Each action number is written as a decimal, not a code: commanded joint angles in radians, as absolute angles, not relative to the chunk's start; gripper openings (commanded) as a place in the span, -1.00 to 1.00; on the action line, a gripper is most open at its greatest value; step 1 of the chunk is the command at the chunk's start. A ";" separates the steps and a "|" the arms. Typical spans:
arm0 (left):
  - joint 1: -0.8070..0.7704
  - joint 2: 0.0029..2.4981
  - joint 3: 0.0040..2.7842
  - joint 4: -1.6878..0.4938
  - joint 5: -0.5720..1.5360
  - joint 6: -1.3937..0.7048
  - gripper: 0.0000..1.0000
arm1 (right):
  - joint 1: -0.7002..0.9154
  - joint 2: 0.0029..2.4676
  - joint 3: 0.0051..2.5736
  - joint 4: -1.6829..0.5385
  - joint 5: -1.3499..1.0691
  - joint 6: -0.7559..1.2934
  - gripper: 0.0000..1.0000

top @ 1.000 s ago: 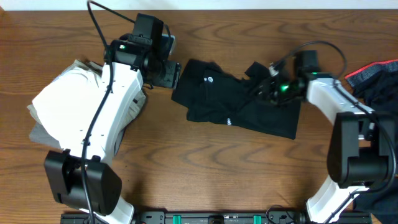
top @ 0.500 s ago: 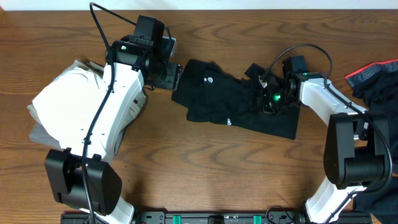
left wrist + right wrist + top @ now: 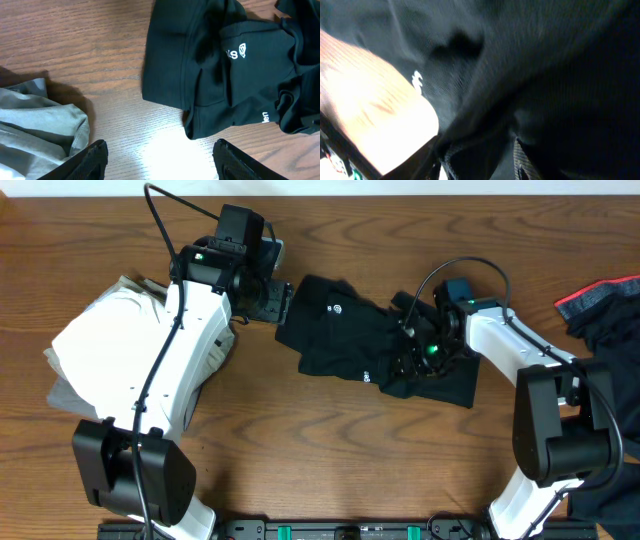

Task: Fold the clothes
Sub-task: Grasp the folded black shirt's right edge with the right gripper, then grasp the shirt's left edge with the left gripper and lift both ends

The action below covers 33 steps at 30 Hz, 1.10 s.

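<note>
A black T-shirt with a small white logo lies crumpled in the middle of the table. In the left wrist view the T-shirt shows its logo print. My left gripper is open just off the shirt's left edge. In its wrist view, bare wood lies between the left gripper's fingers. My right gripper is pressed into the shirt's bunched right half. In its wrist view, black fabric fills most of the frame. The right gripper has its fingers apart, with a fold of cloth between them.
A stack of folded white and grey clothes lies at the left, partly under my left arm. Its grey edge shows in the left wrist view. Dark, red-edged garments are heaped at the right edge. The table's far edge runs along the top.
My right gripper has moved left and toward the front, from the sleeve onto the shirt's middle, and the cloth there has bunched up. The left arm has not moved.
</note>
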<state>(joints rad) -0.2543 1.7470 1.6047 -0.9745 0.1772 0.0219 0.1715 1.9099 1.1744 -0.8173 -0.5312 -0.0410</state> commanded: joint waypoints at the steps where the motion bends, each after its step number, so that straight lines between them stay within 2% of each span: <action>1: -0.251 1.754 1.605 -0.974 0.180 0.007 0.39 | 0.133 1.841 1.178 -0.770 -0.685 -0.061 -0.04; 3: -0.251 1.763 1.605 -0.974 0.181 0.001 0.39 | 0.106 1.806 1.178 -0.728 -0.769 -0.051 -0.08; 5: -0.251 1.775 1.605 -0.974 0.181 -0.003 0.40 | 0.084 1.778 1.178 -0.713 -0.757 0.002 -0.34; 8: -0.251 1.792 1.605 -0.974 0.199 -0.006 0.40 | 0.064 1.761 1.178 -0.742 -0.624 0.043 -0.85; 9: -0.251 1.797 1.605 -0.974 0.200 -0.007 0.39 | 0.057 1.761 1.178 -0.759 -0.551 0.081 -0.92; 13: -0.251 1.801 1.605 -0.974 0.199 -0.006 0.39 | 0.049 1.775 1.175 -0.808 -0.400 0.149 -0.97; 18: -0.251 1.801 1.605 -0.974 0.199 -0.006 0.39 | 0.097 1.812 1.153 -0.795 -0.393 0.219 -0.98; 21: -0.251 1.801 1.605 -0.974 0.199 -0.006 0.40 | 0.159 1.847 1.135 -0.683 -0.429 0.287 -0.98; 28: -0.252 1.801 1.605 -0.975 0.202 -0.045 0.39 | 0.281 1.895 1.132 -0.229 -0.665 0.403 -0.97; 33: -0.253 1.805 1.604 -0.975 0.273 -0.084 0.39 | 0.268 1.862 1.156 -0.184 -0.682 0.382 -0.97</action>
<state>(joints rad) -0.2543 1.7935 1.6047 -0.9722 0.2100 -0.0494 0.2863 1.8935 1.1370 -0.1791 -0.6270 0.3676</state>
